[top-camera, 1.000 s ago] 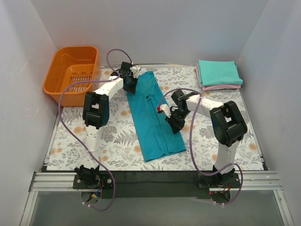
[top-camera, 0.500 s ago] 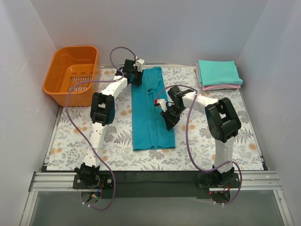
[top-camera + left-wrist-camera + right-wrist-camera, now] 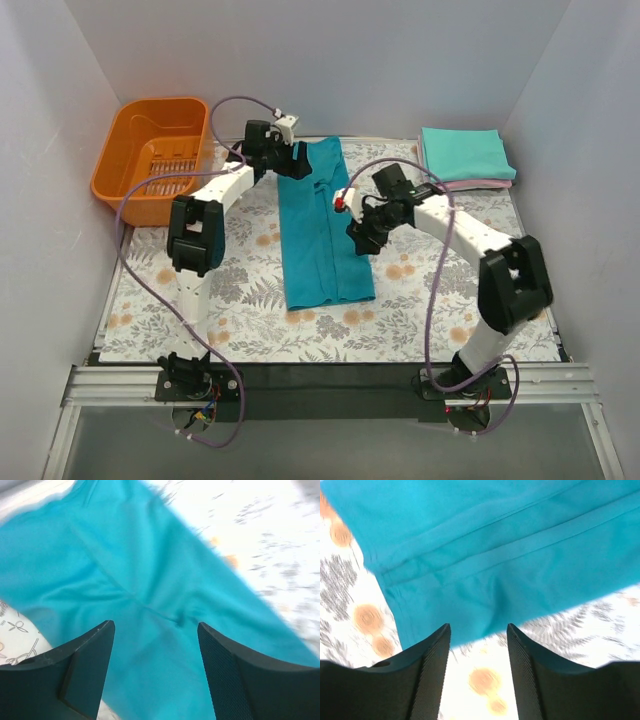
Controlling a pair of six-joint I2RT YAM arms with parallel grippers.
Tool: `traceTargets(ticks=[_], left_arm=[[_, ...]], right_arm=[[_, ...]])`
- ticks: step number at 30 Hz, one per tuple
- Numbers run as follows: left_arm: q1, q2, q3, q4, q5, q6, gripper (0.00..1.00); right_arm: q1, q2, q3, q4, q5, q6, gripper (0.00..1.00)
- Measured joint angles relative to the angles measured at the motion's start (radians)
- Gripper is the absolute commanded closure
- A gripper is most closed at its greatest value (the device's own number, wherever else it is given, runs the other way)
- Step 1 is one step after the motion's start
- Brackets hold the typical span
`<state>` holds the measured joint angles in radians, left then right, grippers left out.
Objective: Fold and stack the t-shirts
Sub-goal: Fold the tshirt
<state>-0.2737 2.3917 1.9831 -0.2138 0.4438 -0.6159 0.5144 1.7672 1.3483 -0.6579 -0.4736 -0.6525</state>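
A deep teal-blue t-shirt (image 3: 318,232) lies on the table as a long narrow strip, running from the back edge toward the front. My left gripper (image 3: 297,158) hovers over its far end, open, with only cloth (image 3: 150,595) below the fingers. At the strip's right edge my right gripper (image 3: 362,240) is open too, its fingers just off the shirt's edge (image 3: 485,575) above the tablecloth. A mint-teal t-shirt (image 3: 463,153) lies folded on a pink t-shirt (image 3: 480,185) at the back right.
An orange plastic basket (image 3: 155,155) stands at the back left corner. The table wears a floral cloth (image 3: 440,310). White walls close in the left, back and right. Purple cables loop off both arms.
Both grippers have opened and let go of the teal-blue shirt. The shirt swung from a slant to lie straight. The right arm lifted back to the right of the strip.
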Motion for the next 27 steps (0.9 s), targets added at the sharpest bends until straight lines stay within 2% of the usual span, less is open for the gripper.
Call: traceTargets(ticks=[4,6,9,11,14,16,19,27], left_arm=[[0.0,-0.348,-0.335,0.042,0.106,0.037,0.4],[-0.002,-0.615,-0.585,0.068,0.155,0.092,0.42],[-0.026,-0.95,-0.869,0.093,0.193,0.192,0.44],[-0.062,-1.152,-1.05,0.081,0.212,0.279,0.44],[-0.171,-1.351,-1.285,0.062,0.205,0.379,0.46],[-0.26,-1.395,-1.396,0.043,0.183,0.411,0.48],[-0.347,-1.363,-1.479,0.018,0.143,0.422,0.51],[-0.427,-1.266,-1.534,0.114,0.046,0.444,0.53]], right_arm=[[0.0,-0.2,-0.139,0.031,0.002,-0.143,0.58],[0.006,-0.283,-0.231,0.048,0.003,-0.213,0.59],[0.037,-0.366,-0.377,0.085,0.006,-0.291,0.59],[0.074,-0.406,-0.47,0.117,0.013,-0.319,0.58],[0.129,-0.467,-0.592,0.179,0.03,-0.338,0.57],[0.163,-0.509,-0.663,0.228,0.04,-0.346,0.55],[0.195,-0.544,-0.739,0.308,0.066,-0.35,0.55],[0.221,-0.529,-0.817,0.449,0.117,-0.356,0.58]])
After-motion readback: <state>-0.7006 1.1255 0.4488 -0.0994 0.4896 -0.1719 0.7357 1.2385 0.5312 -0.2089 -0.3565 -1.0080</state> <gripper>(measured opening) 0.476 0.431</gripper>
